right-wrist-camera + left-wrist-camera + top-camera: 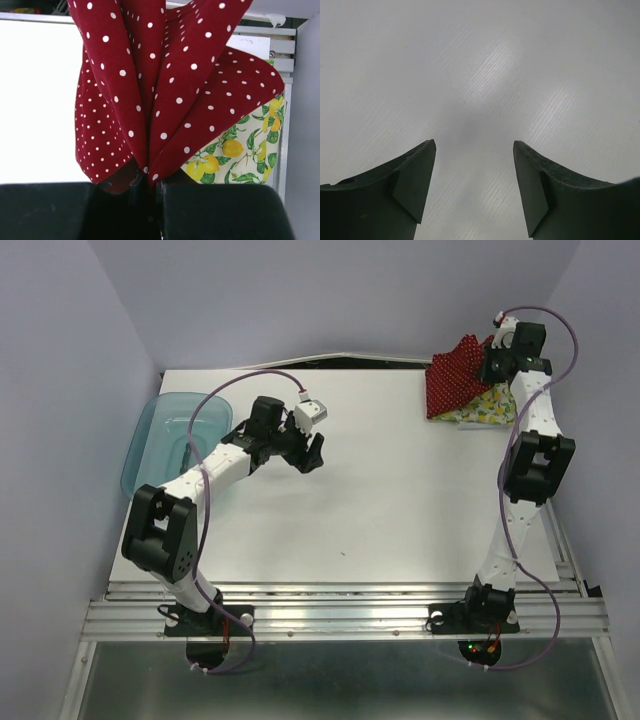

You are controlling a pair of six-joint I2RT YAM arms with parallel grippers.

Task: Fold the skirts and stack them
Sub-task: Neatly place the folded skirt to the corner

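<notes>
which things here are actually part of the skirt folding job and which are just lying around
Part of the job:
dark red polka-dot skirt, pinched in the right gripper
cream lemon-print skirt, partly under the red one

Just lying about:
translucent blue tray, far left, away from both skirts

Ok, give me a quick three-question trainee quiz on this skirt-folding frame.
1. What does the right gripper clamp? A: the red polka-dot skirt. B: the lemon-print skirt. C: nothing.
2. True or false: the left gripper hangs open over bare table.
3. Which garment lies partly beneath the red one at the far right corner?
Key: 1 A. 2 True. 3 The lemon-print skirt.
</notes>
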